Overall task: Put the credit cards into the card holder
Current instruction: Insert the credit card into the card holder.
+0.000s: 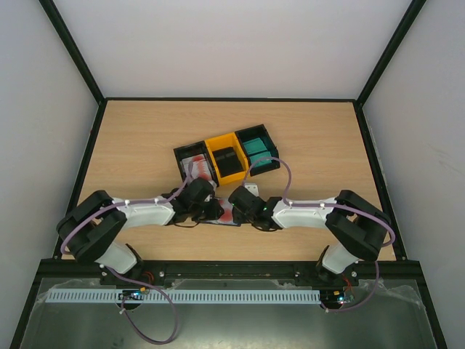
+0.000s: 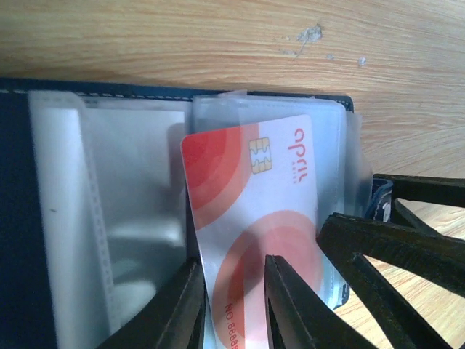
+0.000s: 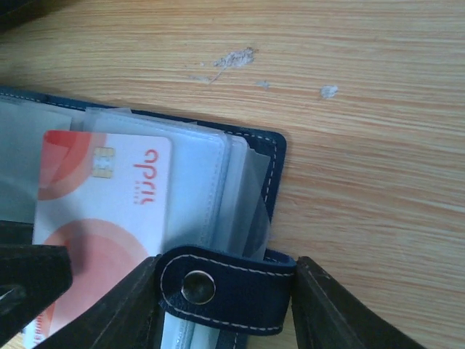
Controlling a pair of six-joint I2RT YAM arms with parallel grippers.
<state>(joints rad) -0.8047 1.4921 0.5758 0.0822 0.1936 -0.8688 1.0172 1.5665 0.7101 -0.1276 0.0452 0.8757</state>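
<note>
The card holder [image 1: 222, 217] lies open on the table between both grippers, its clear sleeves [image 2: 116, 182] facing up. A white credit card with red blotches [image 2: 254, 203] rests on the sleeves, and its top corner looks tucked under a sleeve edge. My left gripper [image 2: 232, 305] is open, with one finger along the card's left edge and the other over its face. My right gripper [image 3: 225, 275] is part open around the holder's navy snap tab [image 3: 240, 291], a finger at each end. The same card [image 3: 109, 196] shows in the right wrist view. More credit cards sit in the bins.
Three open-top bins stand in a row just beyond the grippers: a black one [image 1: 190, 154] with white-and-red cards, a yellow one [image 1: 220, 141] with black cards, and a black one [image 1: 266, 135] with teal cards. Black frame rails border the table.
</note>
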